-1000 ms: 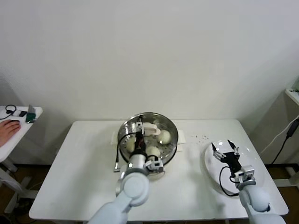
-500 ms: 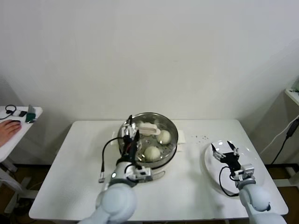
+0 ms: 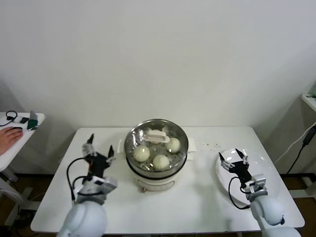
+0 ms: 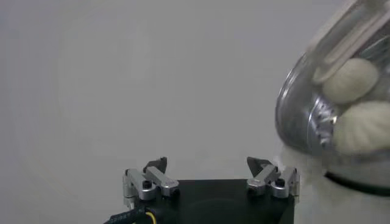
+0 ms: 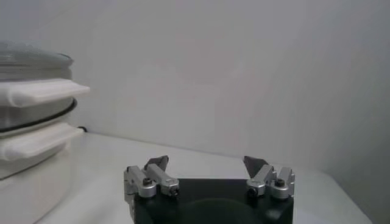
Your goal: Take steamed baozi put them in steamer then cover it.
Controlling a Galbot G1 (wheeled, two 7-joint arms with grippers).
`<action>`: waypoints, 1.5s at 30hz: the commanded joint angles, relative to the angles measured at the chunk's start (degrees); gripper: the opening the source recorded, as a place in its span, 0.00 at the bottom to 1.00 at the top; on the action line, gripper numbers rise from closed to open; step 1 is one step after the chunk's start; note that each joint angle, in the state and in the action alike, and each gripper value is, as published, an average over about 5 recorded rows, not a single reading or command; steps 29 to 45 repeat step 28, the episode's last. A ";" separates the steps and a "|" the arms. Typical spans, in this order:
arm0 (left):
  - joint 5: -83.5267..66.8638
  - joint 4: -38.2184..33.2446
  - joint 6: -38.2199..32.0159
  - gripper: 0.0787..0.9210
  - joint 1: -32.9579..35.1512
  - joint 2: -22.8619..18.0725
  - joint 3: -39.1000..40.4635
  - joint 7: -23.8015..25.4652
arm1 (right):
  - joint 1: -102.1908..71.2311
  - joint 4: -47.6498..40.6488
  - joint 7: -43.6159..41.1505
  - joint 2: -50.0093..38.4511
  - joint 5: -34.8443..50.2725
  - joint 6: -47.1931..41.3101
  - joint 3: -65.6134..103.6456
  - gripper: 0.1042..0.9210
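The steamer [image 3: 156, 170] stands mid-table, a shiny steel pot on a white base. The clear glass cover [image 3: 157, 135] with its pale knob lies on the pot. Three steamed baozi [image 3: 142, 153] show through the glass. My left gripper [image 3: 100, 146] hovers open and holding nothing over the table, left of the steamer and apart from it. In the left wrist view the left gripper [image 4: 207, 163] has the steamer [image 4: 304, 125] and baozi [image 4: 350, 79] off to one side. My right gripper [image 3: 232, 157] is open and holding nothing above the white plate [image 3: 269, 173]; the right gripper [image 5: 206, 161] faces the back wall, with the steamer [image 5: 27, 143] off to its left.
A black cable loops from each wrist. A small side table [image 3: 22, 129] at the far left holds small items, and a person's hand [image 3: 9, 135] rests on it. Dark specks [image 3: 213, 145] dot the table behind the plate. The wall is close behind.
My left gripper has drawn back from the cover's knob and swung left to the table's left side, fingers wide apart. The cover stays on the steamer. The right gripper barely moved.
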 commanded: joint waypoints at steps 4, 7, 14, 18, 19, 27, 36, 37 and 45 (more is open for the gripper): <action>-33.00 7.89 -38.60 0.88 16.95 -9.83 -24.51 -3.86 | -1.21 2.48 -0.70 0.31 -0.23 1.06 0.00 0.88; -33.19 10.62 -41.60 0.88 17.27 -11.86 -25.08 -2.65 | -1.79 2.71 -1.20 0.48 -0.04 2.07 0.66 0.88; -32.67 13.74 -43.90 0.88 16.86 -13.17 -24.48 -1.01 | -3.06 2.41 -2.00 0.55 0.29 3.73 2.14 0.88; -31.87 14.27 -43.52 0.88 16.59 -12.94 -23.80 -0.13 | -3.41 2.13 -2.36 0.73 0.48 4.54 2.62 0.88; -31.75 14.30 -43.45 0.88 16.55 -12.89 -23.60 -0.04 | -3.47 2.09 -2.42 0.80 0.58 4.68 2.73 0.88; -30.65 14.60 -42.91 0.88 16.24 -12.80 -22.32 0.36 | -3.55 1.44 -2.54 1.35 0.22 5.42 3.34 0.88; -30.62 14.68 -42.91 0.88 16.19 -12.79 -22.24 0.35 | -3.55 1.43 -2.54 1.37 0.25 5.46 3.35 0.88; -30.62 14.68 -42.91 0.88 16.19 -12.79 -22.24 0.35 | -3.55 1.43 -2.54 1.37 0.25 5.46 3.35 0.88; -30.62 14.68 -42.91 0.88 16.19 -12.79 -22.24 0.35 | -3.55 1.43 -2.54 1.37 0.25 5.46 3.35 0.88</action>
